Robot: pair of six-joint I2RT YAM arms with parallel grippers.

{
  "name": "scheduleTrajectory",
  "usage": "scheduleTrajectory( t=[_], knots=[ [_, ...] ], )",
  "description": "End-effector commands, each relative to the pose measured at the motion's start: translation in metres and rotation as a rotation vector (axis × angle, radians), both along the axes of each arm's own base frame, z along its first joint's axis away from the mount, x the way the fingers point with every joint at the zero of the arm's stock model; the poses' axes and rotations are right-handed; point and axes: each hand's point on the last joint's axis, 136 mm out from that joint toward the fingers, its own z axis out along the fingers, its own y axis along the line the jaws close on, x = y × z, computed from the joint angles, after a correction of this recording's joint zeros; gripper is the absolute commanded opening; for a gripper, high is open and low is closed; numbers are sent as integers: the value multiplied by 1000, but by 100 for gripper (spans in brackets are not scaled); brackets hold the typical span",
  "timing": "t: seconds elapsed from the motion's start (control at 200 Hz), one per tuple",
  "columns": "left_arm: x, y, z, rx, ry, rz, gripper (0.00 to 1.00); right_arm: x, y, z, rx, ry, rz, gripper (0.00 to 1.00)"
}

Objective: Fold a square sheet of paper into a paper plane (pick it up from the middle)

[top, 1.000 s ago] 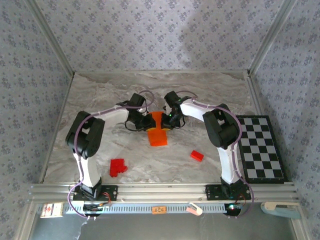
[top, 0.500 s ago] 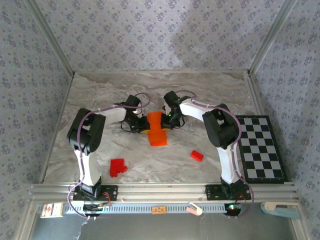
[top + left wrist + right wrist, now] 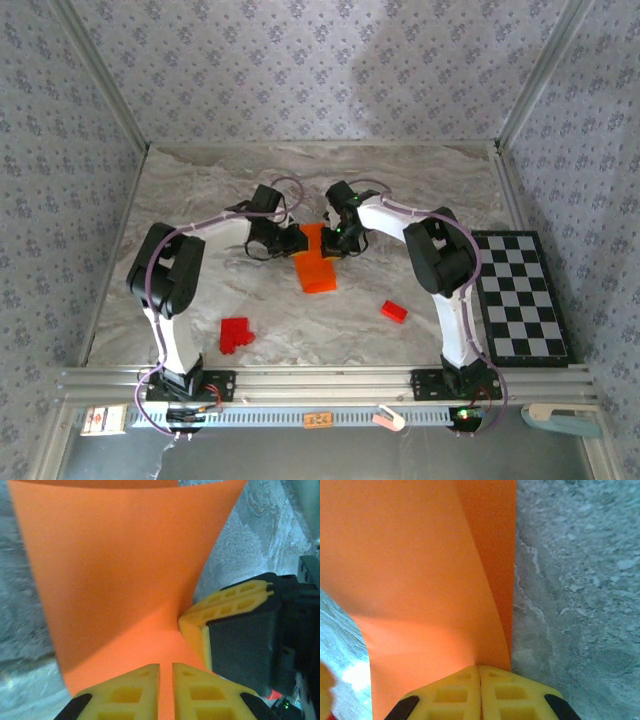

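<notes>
The square sheet of paper (image 3: 316, 262) is bright orange and lies bent at the table's middle, its far part lifted between both grippers. My left gripper (image 3: 291, 243) is at its left edge. In the left wrist view the sheet (image 3: 120, 570) curves upward, and the left gripper (image 3: 166, 666) has its fingers drawn almost together on it, orange showing in the thin slit. My right gripper (image 3: 336, 238) is shut on the right edge. In the right wrist view the paper (image 3: 415, 560) runs as a ridge into the closed seam of the right gripper (image 3: 479, 667). The right gripper's yellow fingers (image 3: 225, 602) also pinch the sheet.
Red blocks lie near the front, one cluster (image 3: 236, 333) at the left and one block (image 3: 394, 312) at the right. A black-and-white chequered board (image 3: 522, 295) lies along the right edge. Walls close the table on three sides.
The left gripper drew a little to the left, then came back toward the right gripper, and the lifted part of the paper widened and narrowed with it. The right arm stayed put.
</notes>
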Motion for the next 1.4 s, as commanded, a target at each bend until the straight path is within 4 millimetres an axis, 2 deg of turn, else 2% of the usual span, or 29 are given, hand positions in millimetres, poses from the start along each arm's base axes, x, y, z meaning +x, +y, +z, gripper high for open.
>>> scheduleTrajectory(
  t=[0.0, 0.175, 0.3, 0.43, 0.51, 0.6, 0.715, 0.81, 0.93, 1.134, 1.284, 1.399],
  knots=[
    [8, -7, -9, -19, 16, 2, 15, -31, -72, -74, -353, 123, -1, 8],
    [13, 15, -35, 47, 26, 59, 15, -32, -75, -75, -363, 123, 15, 8],
    [18, 44, -51, 97, 52, 130, 15, -33, -78, -75, -373, 125, 32, 8],
    [25, 73, -50, 138, 44, 195, 15, -32, -79, -73, -378, 122, 42, 8],
    [30, 82, -41, 149, 20, 219, 15, -32, -79, -74, -379, 122, 42, 8],
    [35, 75, -20, 104, -29, 211, 15, -31, -79, -73, -377, 120, 37, 8],
    [38, 52, 15, -8, -112, 184, 15, -31, -78, -74, -376, 123, 33, 8],
    [37, 33, 28, -77, -135, 173, 15, -30, -77, -74, -376, 121, 35, 9],
    [35, 10, 16, -103, -94, 143, 15, -31, -76, -76, -375, 125, 29, 9],
    [39, 6, -14, -62, -31, 131, 15, -33, -73, -77, -370, 132, 31, 9],
    [42, 22, -36, 23, -8, 142, 15, -35, -73, -78, -374, 136, 34, 9],
    [51, 48, -47, 87, -10, 177, 15, -36, -74, -78, -383, 137, 34, 9]
  ],
)
